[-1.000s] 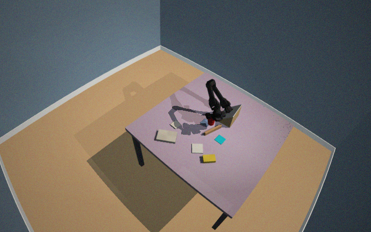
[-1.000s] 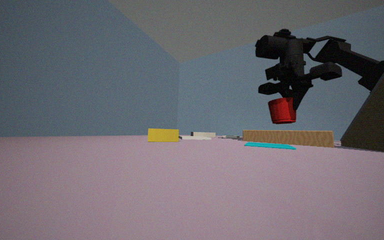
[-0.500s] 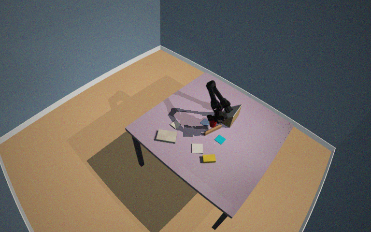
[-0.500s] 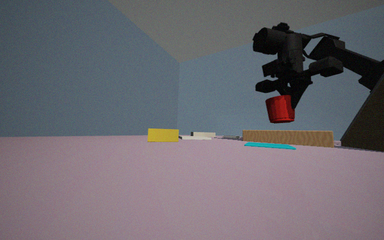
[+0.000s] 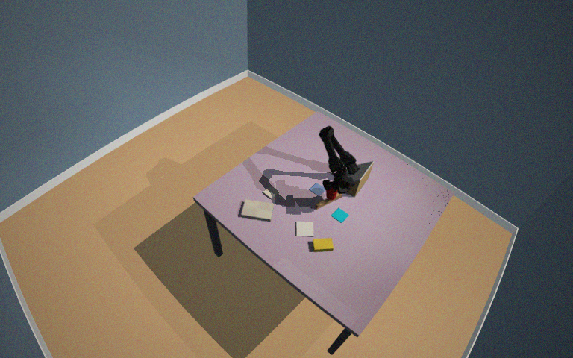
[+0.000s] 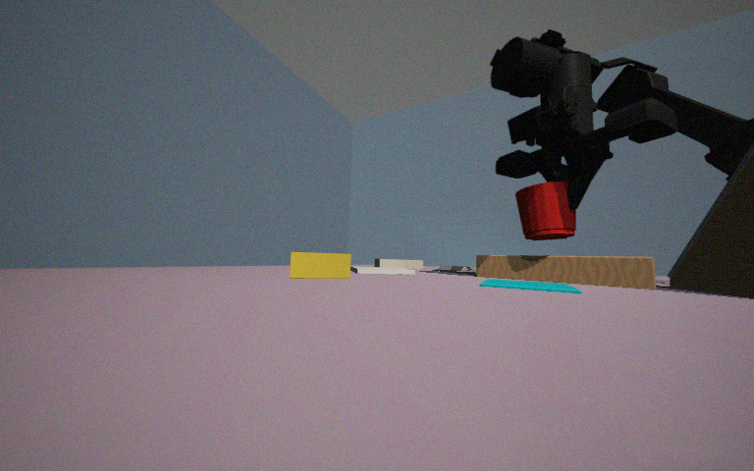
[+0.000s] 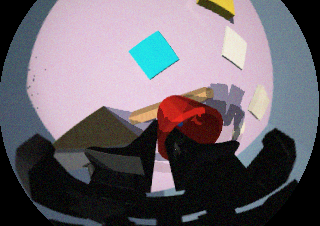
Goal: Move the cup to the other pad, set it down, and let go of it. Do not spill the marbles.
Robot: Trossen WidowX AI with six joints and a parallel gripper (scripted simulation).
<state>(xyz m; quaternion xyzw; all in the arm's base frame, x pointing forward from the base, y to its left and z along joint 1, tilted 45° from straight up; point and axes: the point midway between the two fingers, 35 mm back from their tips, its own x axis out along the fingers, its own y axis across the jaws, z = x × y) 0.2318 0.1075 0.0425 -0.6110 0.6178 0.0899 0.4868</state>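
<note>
The red cup (image 5: 331,195) (image 6: 545,213) (image 7: 172,111) hangs in the air, tilted slightly. My gripper (image 6: 565,187) (image 7: 159,122) is shut on its wall. A bit of blue shows inside the cup in the wrist view; the other contents are hidden. The cup is above the wooden bar (image 5: 325,203) (image 6: 573,272) (image 7: 144,113), with a gap between them in the exterior view. The cyan pad (image 5: 339,215) (image 6: 530,286) (image 7: 154,55) lies bare on one side of the bar. The blue pad (image 5: 316,189) lies on the other side.
A tall wedge-shaped block (image 5: 364,179) (image 6: 737,238) (image 7: 100,128) stands beside the bar's end. A yellow block (image 5: 323,244) (image 6: 319,265) (image 7: 215,1), a white tile (image 5: 304,228) (image 7: 234,48) and a cream slab (image 5: 257,209) (image 7: 259,102) lie farther off.
</note>
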